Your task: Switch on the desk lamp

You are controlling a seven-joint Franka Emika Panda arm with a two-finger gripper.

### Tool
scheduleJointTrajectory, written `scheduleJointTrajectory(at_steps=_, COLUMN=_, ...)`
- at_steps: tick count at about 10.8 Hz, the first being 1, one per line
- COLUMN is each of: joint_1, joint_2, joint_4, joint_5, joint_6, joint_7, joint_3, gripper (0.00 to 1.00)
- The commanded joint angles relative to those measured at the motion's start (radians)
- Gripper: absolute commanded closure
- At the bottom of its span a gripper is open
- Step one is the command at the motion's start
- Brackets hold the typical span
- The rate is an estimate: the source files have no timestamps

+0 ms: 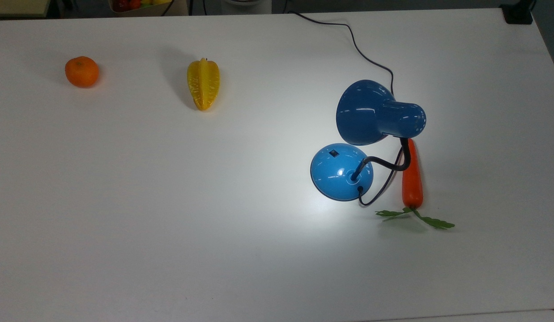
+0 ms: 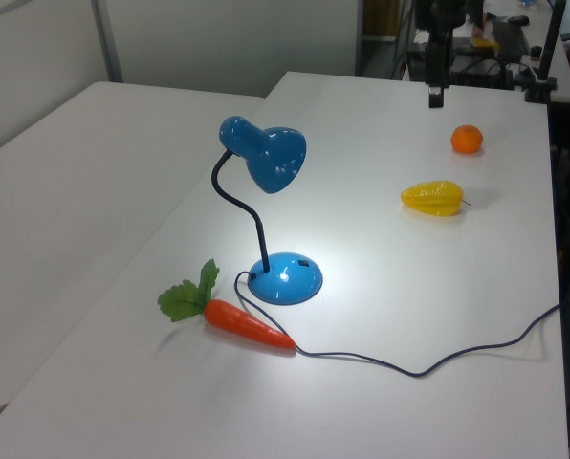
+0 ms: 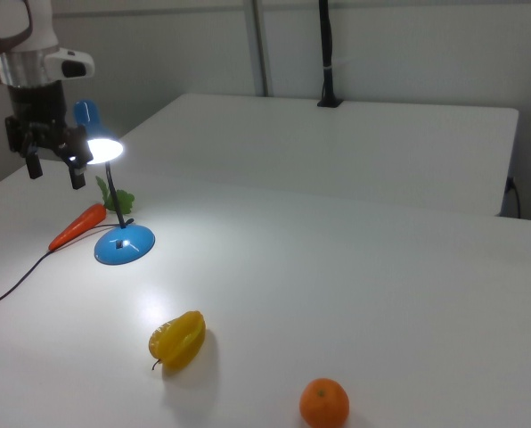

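The blue desk lamp (image 1: 368, 112) stands on the white table and is lit, with a bright pool of light around its round base (image 1: 342, 172). The small black switch (image 1: 334, 153) sits on the base's top. In the right view the bulb glows inside the shade (image 3: 101, 150) above the base (image 3: 124, 244). My gripper (image 3: 53, 172) hangs open and empty, well above the table, in front of the shade in the right view. In the left view the gripper (image 2: 436, 94) is high near the far end of the table, far from the lamp's base (image 2: 285, 277).
A carrot (image 1: 412, 179) with green leaves lies right beside the lamp base. The lamp's black cord (image 1: 371, 58) runs toward the top view's upper edge. A yellow starfruit (image 1: 203, 83) and an orange (image 1: 82, 71) lie in the top view's upper left.
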Motion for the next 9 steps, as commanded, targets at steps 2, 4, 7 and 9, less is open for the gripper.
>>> scheduleJointTrajectory(at_steps=2, joint_1=-0.106, joint_2=0.013, joint_4=0.064, joint_5=0.011, joint_6=-0.022, joint_7=0.057, joint_3=0.004, gripper=0.0)
scheduleJointTrajectory(at_steps=4, joint_1=-0.119, joint_2=0.028, joint_4=0.075, joint_5=0.013, joint_6=0.058, joint_7=0.014, joint_3=0.005, gripper=0.0)
scheduleJointTrajectory(at_steps=7, joint_1=-0.069, joint_2=0.039, joint_4=0.051, joint_5=0.008, joint_6=0.196, joint_7=-0.108, joint_3=-0.066, gripper=0.0)
scheduleJointTrajectory(at_steps=9, joint_1=-0.008, joint_2=0.05, joint_4=0.048, joint_5=0.011, joint_6=0.225, joint_7=-0.148, joint_3=-0.137, gripper=0.0)
